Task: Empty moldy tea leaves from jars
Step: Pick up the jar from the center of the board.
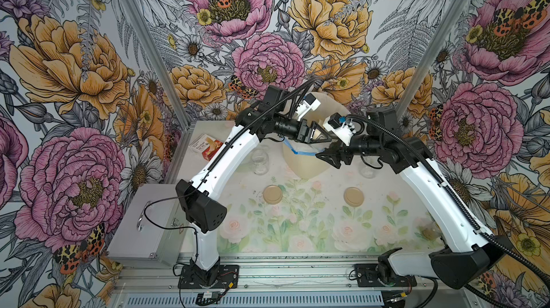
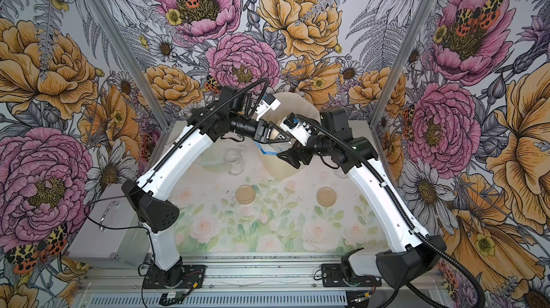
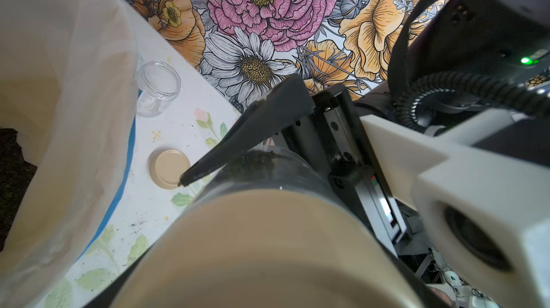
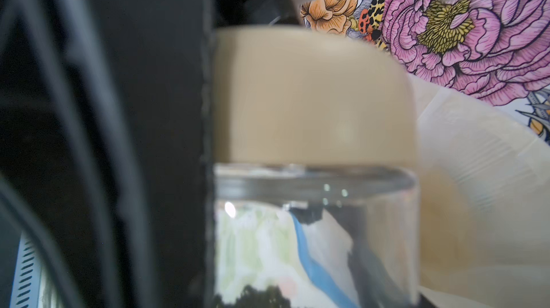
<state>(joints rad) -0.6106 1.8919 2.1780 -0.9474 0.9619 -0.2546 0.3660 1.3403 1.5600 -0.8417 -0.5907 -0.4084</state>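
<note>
Left gripper (image 1: 314,137) clamps the last full jar (image 3: 297,172) over the bin (image 1: 306,169), and the right gripper (image 1: 329,152) is at its glass.

The step in hand looks like uncapping. The dark tea leaves (image 3: 259,157) sit inside the held glass and the tan lid is on. One right finger (image 4: 166,113) lies beside the glass, but that grip has not closed yet. An empty jar (image 1: 259,159) stands on one side of the bin and another (image 1: 368,169) on the other. Two loose lids (image 1: 272,195) lie nearer the table's (image 1: 312,232) front edge (so this seems the third jar). Next, the right jaws need to close on the glass and hold it while the left lets go, then grips and twists the lid. After that the open mouth goes over the bag (image 3: 59,83).
</note>
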